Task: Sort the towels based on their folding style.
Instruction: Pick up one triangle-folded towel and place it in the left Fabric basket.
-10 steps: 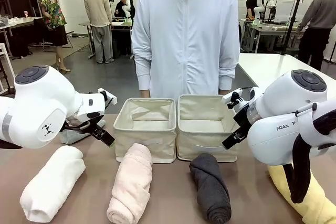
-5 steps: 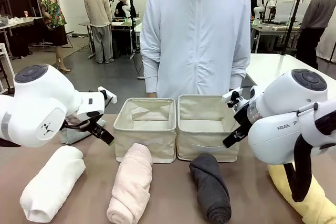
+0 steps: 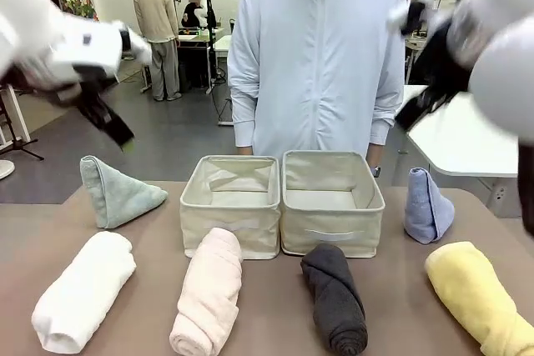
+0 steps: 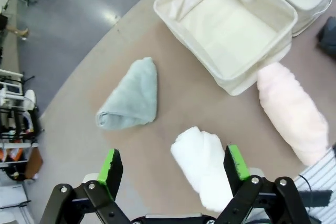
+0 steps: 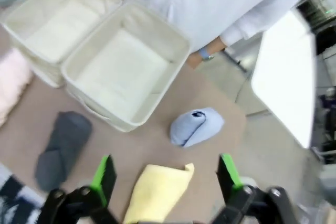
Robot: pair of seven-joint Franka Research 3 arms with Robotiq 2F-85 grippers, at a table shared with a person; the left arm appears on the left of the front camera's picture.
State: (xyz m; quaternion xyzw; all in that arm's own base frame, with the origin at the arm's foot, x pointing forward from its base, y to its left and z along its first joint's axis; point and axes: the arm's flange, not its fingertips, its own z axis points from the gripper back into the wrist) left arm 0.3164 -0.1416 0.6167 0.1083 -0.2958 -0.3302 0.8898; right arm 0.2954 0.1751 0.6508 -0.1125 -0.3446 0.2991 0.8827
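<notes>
1. The left end effector hangs high over the bench. Its green-tipped fingers are spread wide with nothing pinched between them. In the front view it is a dark blur at the upper left.
2. The right end effector is also well above the bench, fingers spread apart and gripping nothing.
3. Two beige bins stand side by side at mid-bench, touching: the left bin and the right bin.
4. Four rolled towels lie along the near edge. From left to right they are the white roll, pink roll, dark grey roll and yellow roll.
5. The pink roll's far end touches the left bin's front wall, and the dark grey roll's far end lies against the right bin.
6. The teal cone towel lies tipped on its side, left of the left bin.
7. The light blue cone towel stands upright, right of the right bin.
8. A person in a pale zipped hoodie stands at the far side, behind the bins.
</notes>
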